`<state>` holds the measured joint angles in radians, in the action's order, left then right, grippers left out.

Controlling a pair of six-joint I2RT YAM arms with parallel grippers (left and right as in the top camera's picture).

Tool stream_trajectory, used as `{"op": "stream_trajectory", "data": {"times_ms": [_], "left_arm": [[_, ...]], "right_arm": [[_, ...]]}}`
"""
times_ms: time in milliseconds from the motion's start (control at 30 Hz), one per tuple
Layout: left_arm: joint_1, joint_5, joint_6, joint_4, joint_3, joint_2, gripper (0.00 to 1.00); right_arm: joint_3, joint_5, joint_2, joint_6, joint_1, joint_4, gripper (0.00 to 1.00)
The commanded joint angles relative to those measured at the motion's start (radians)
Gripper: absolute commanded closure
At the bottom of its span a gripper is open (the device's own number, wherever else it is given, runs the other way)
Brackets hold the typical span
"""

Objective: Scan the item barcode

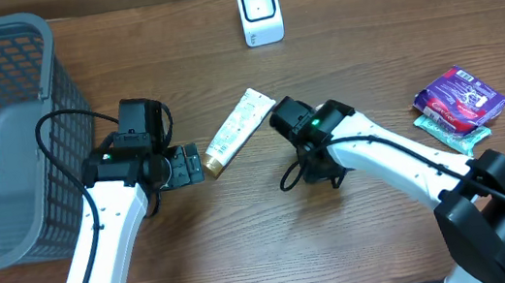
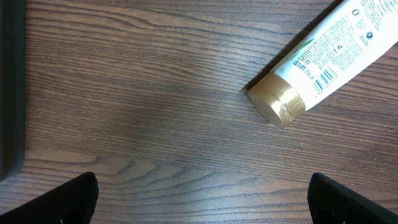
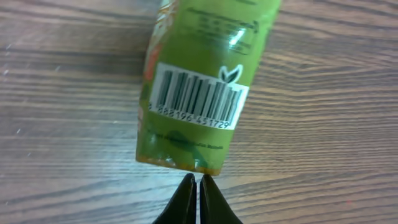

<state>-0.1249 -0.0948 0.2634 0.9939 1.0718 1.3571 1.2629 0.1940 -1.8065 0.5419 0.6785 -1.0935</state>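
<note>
The item, a white tube (image 1: 239, 129) with a gold cap (image 2: 278, 104), lies slantwise on the wooden table. A separate green carton shows in the right wrist view, with a barcode (image 3: 196, 99) facing up. My right gripper (image 3: 198, 179) is shut, its tips touching or just short of that carton's edge, and nothing shows between them. In the overhead view it (image 1: 280, 115) sits to the right of the tube. My left gripper (image 1: 187, 165) stands open just left of the cap, with bare wood between its fingers (image 2: 74, 199). The white scanner (image 1: 260, 11) stands at the back.
A grey mesh basket (image 1: 45, 51) fills the far left. A purple packet (image 1: 460, 98) lies on a teal one (image 1: 452, 132) at the right. Black cables loop by both arms.
</note>
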Motion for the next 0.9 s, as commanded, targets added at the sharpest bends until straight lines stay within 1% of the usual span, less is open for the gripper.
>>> {"op": "stream_trajectory", "data": {"times_ms": [0,267,400,567,667,733,767,867], "left_arm": [[-0.006,-0.009,0.014,-0.004,-0.003,0.004,0.0],[-0.006,-0.009,0.014,-0.004,-0.003,0.004,0.0],[-0.006,-0.009,0.014,-0.004,-0.003,0.004,0.0],[-0.006,-0.009,0.014,-0.004,-0.003,0.004,0.01],[-0.006,-0.009,0.014,-0.004,-0.003,0.004,0.01],[-0.006,-0.009,0.014,-0.004,-0.003,0.004,0.0],[-0.006,-0.009,0.014,-0.004,-0.003,0.004,0.01],[-0.006,-0.009,0.014,-0.004,-0.003,0.004,0.0]], "right_arm": [[0.031,0.003,0.005,0.015,-0.053,-0.001,0.95],[0.032,-0.092,0.013,0.014,-0.187,0.015,0.95],[0.032,-0.095,0.013,0.002,-0.229,0.026,0.95],[0.053,-0.148,0.013,-0.113,-0.31,0.058,0.95],[0.069,-0.167,0.013,-0.135,-0.369,0.066,0.95],[0.068,-0.222,0.013,-0.179,-0.401,0.092,0.95],[0.068,-0.302,0.013,-0.229,-0.428,0.118,0.94],[0.067,-0.411,0.013,-0.24,-0.46,0.15,0.94]]}}
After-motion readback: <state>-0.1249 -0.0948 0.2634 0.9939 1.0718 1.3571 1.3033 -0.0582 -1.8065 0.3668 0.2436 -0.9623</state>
